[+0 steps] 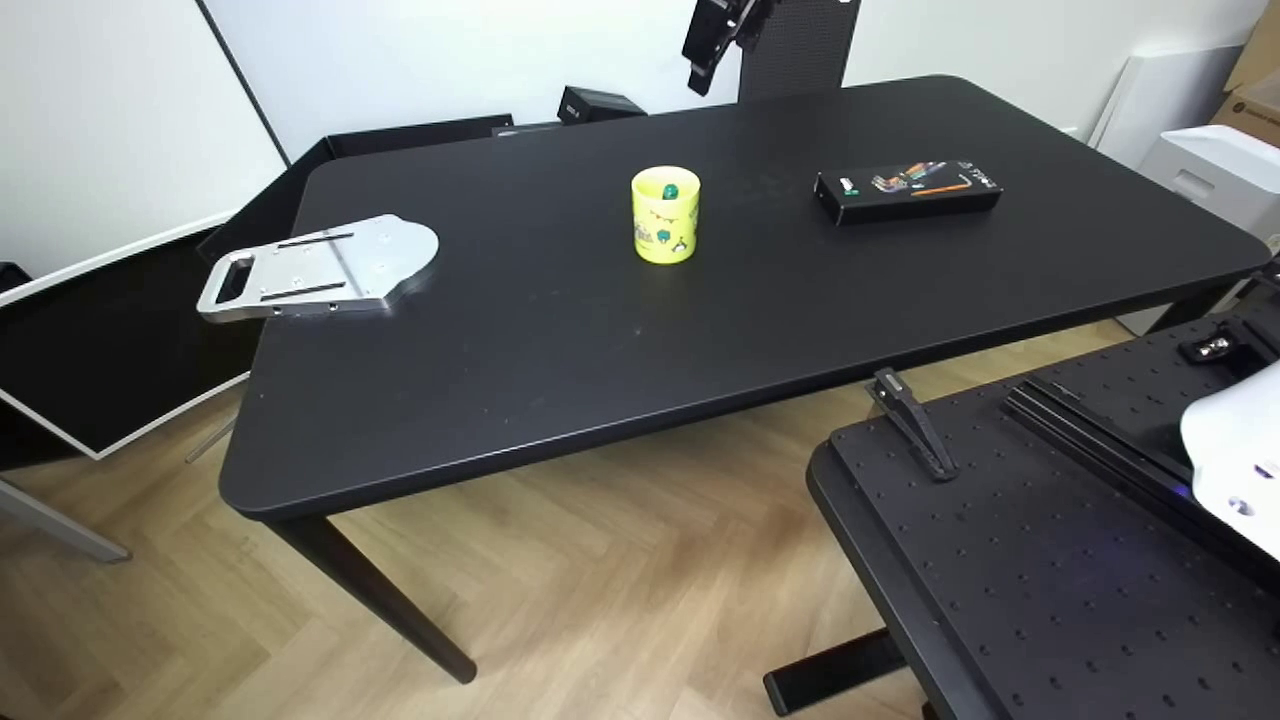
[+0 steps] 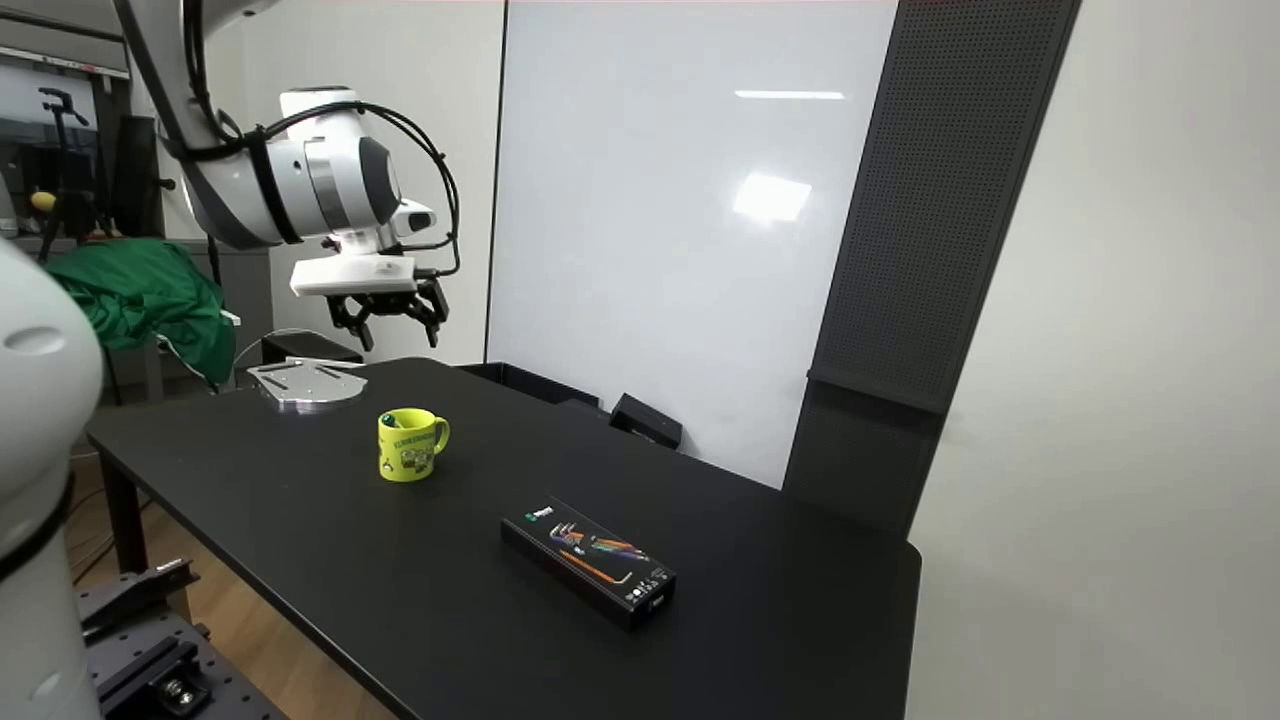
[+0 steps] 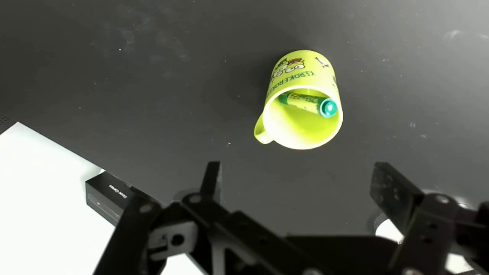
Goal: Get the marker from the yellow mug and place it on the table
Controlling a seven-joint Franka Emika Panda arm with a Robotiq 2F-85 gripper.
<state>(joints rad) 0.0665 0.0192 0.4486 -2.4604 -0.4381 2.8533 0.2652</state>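
The yellow mug stands upright on the black table [image 1: 520,340], in both exterior views [image 1: 664,232] [image 2: 408,458] and in the wrist view [image 3: 298,76]. The marker leans inside the mug. Its green end shows near the rim in both exterior views [image 1: 671,191] [image 2: 390,421]. The wrist view shows the marker [image 3: 307,103] slanting along the inner wall, with a green cap and a yellowish-green body. My gripper [image 2: 400,342] is open and empty, above the table and apart from the mug. In the wrist view its fingers [image 3: 298,166] are wide apart, below the mug in the picture.
A silver metal plate with a handle [image 1: 330,265] lies at one end of the table, near the gripper's side. A flat black box with tool pictures [image 1: 910,192] lies on the mug's other side. A whiteboard [image 2: 680,200] and black perforated panel [image 2: 940,200] stand behind the table.
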